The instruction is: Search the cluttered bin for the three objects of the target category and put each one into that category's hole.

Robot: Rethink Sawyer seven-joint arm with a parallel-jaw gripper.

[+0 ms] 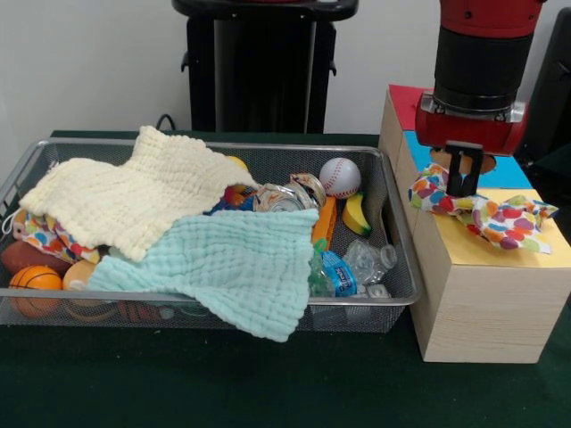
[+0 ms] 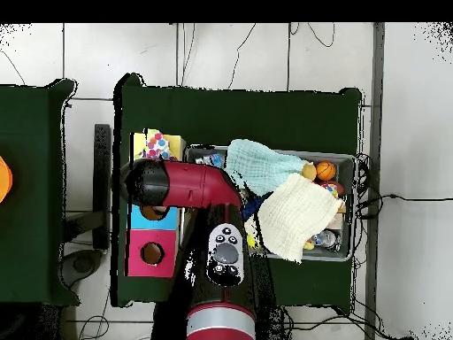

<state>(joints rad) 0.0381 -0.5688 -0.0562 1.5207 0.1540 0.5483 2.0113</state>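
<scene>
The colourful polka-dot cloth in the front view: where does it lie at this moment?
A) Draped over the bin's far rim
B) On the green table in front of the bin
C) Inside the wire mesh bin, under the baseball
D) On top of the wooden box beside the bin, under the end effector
D: the colourful polka-dot cloth is spread on top of the wooden box, with the end effector down on it, outside the wire mesh bin.

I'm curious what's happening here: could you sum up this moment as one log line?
arm: over wooden box | gripper: on polka-dot cloth, lying on yellow section | bin: cream cloth, mint cloth, baseball
</scene>
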